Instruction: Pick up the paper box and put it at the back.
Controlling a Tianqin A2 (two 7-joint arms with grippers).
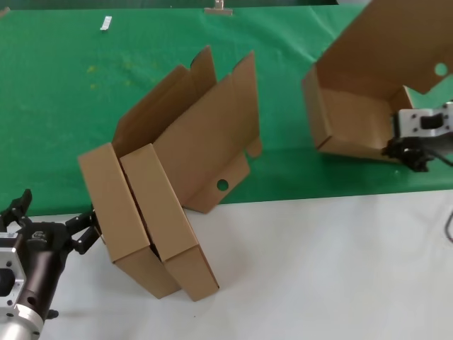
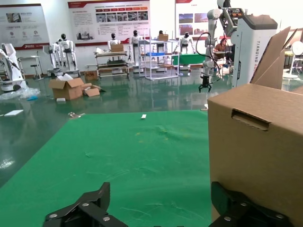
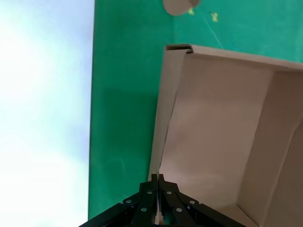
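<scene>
Right wrist view showing the right gripper (image 3: pixel 158 208) pinching the front wall of the plain brown cardboard mailer box (image 3: pixel 222 137), black fingers pressed together on the thin edge with cardboard between them. Head view confirming it: right gripper (image 1: pixel 414 152) clamping the near right corner of the paper box (image 1: pixel 354 117), shallow tray resting on the wide bright green cloth (image 1: pixel 64 99), tall hinged lid standing open and leaning up toward the far right, small round hole showing near its edge. Sitting well onto the green already, far right side, apart from the white tabletop (image 1: pixel 318 269) in front.

Farther out, left gripper (image 1: pixel 53 230) waiting low at the near left, fingers spread, just beside the two identical brown cardboard boxes (image 1: pixel 152 219) leaning together as a pair across the boundary of cloth and tabletop. Left wrist view showing those spread fingers (image 2: pixel 85 210) with one of the pair's brown walls close on one side, whether touching being hard to tell.

Judging the step: placing, or the end of carrying, with the box seemingly down on the back surface. Next move probably calling for checking the tray lies flat, then parting the fingers and backing away without dragging the thin wall or tipping the tall lid.
</scene>
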